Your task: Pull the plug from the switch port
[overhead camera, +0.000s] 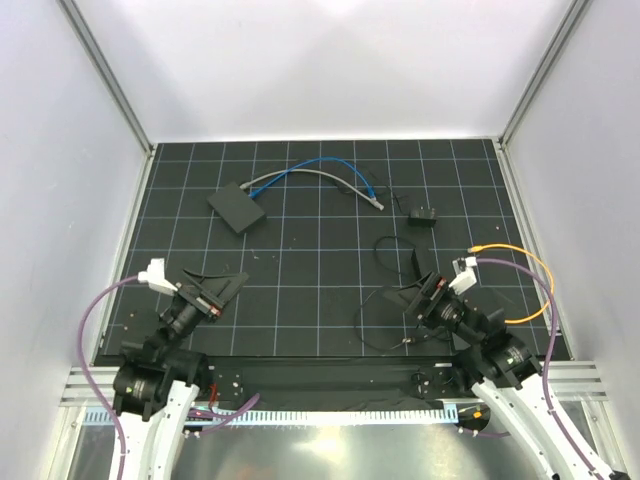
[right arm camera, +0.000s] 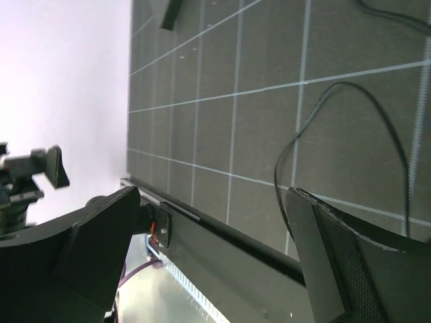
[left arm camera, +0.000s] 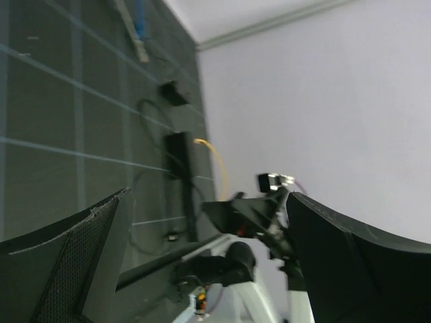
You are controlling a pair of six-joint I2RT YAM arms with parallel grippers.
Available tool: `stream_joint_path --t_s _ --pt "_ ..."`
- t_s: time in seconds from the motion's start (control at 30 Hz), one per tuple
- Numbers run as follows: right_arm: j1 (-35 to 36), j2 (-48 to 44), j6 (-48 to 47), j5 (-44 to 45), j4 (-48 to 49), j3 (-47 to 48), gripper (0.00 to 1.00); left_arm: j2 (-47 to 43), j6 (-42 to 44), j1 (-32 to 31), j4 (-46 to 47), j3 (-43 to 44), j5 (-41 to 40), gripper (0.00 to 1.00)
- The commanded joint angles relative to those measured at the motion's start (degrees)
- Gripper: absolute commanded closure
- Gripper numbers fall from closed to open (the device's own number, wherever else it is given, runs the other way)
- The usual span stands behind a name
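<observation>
The left claw [overhead camera: 224,284] and right claw [overhead camera: 414,296] are both hanging spread and empty near eight and four o'clock respectively on the desk [overhead camera: 320,270]. The switch [overhead camera: 238,208] is sitting toward eleven o'clock, with the plug [overhead camera: 250,187] at its far edge. Pinching the plug body rather than the cable, and pulling straight, looks wisest.

The black worktop [overhead camera: 300,280] with its white grid carries a flat black rectangular switch box [overhead camera: 238,208] at far left, a blue cable [overhead camera: 315,161] and a grey cable [overhead camera: 320,173] arching from it toward a small black adapter [overhead camera: 423,215], a thin black looped wire [overhead camera: 377,247] near the middle, and an orange cable [overhead camera: 520,249] at right.
</observation>
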Motion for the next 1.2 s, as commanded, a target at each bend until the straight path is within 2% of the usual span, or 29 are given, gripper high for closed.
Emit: stream_joint_path --t_s 0.0,0.17,0.2,0.3,0.37,0.47,0.5,0.53,0.57,0.7,0.8,1.0,1.17 --pt "-0.1 4.7 -2.6 4.4 -3.9 5.3 0.0 -1.0 8.3 0.3 -25.1 4.9 -12.2 0.0" --pt "-0.1 12.0 -6.0 2.4 -5.1 9.9 0.0 -1.2 9.5 0.3 -28.2 8.1 -12.1 0.0" --pt "-0.1 13.2 -6.4 -0.1 -4.9 9.5 0.0 -2.3 10.1 0.3 -27.8 8.0 -11.9 0.0" --pt "-0.2 14.6 -6.7 -7.7 6.6 5.3 0.0 -3.0 11.7 0.3 -22.1 6.5 -8.6 0.01" --pt "-0.1 16.7 -6.6 -9.1 9.7 4.5 0.0 -0.3 10.9 0.3 -18.9 4.9 -7.8 0.0" --pt "-0.2 22.7 -9.4 -9.9 10.9 5.8 0.0 9.0 11.8 0.3 -20.2 6.2 -10.3 0.03" --pt "-0.1 24.2 -10.2 -9.8 10.5 7.1 0.0 11.9 12.8 0.3 -20.2 7.2 -12.5 0.07" --pt "-0.2 27.0 -11.9 -10.1 10.4 7.7 0.0 14.4 13.9 0.3 -20.2 8.1 -13.5 0.19" --pt "-0.1 28.1 -12.7 -10.5 10.4 8.8 0.0 20.0 15.1 0.3 -20.2 9.2 -14.9 0.24" --pt "-0.1 31.8 -15.3 -12.6 9.8 10.4 0.0 33.2 20.2 0.4 -20.9 18.4 -25.6 0.35" --pt "-0.1 32.3 -16.8 -13.6 8.5 10.9 0.0 43.0 21.9 0.3 -18.0 23.2 -30.9 0.36" --pt "-0.1 30.9 -18.4 -13.7 4.8 11.4 0.0 65.3 26.9 0.3 -9.7 32.1 -34.9 0.34" --pt "-0.1 28.6 -19.7 -13.0 0.3 14.0 0.0 81.3 36.1 0.3 -0.7 43.9 -40.9 0.31"
